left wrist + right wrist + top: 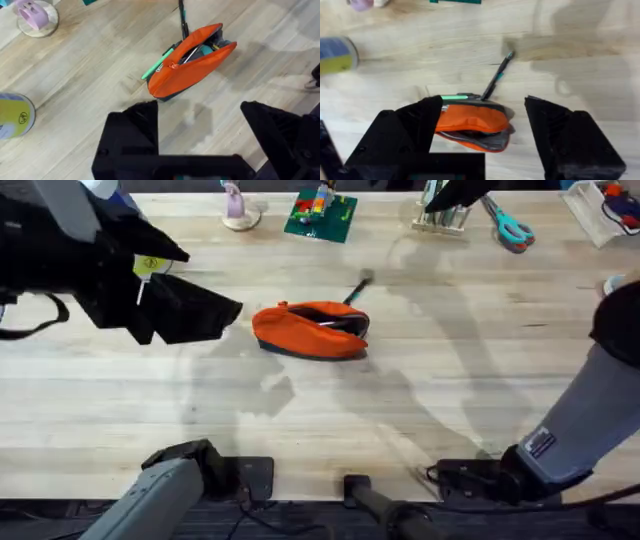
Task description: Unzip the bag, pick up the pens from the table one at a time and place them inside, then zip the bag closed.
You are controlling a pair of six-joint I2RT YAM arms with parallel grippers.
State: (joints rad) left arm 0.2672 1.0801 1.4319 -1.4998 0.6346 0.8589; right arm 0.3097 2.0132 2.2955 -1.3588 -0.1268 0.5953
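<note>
Orange fabric pencil pouch with grey base (310, 330) lies mid-desk, toward far edge, zipper gaping; green pen (159, 63) and black pen (183, 20) lie on the table beside it. Soft, light, likely slides: pin one end, pinch zipper pull. Left hand (200, 127) wide, empty. Right hand (482, 135) wide, near far edge, right of pouch.

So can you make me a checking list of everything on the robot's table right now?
Surface: light wooden plank table, with bare stretches.
Job's things: orange fabric pouch unzipped; green pen and black pen lie on the table beside it.
Clutter: teal-handled scissors, green board, pink thing on a round base, yellow-labelled can.
Grippers: left gripper open, empty; right gripper open, near the far edge, right of the pouch.
Cables: black cable at the left edge.
Surroundings: nothing seen.
</note>
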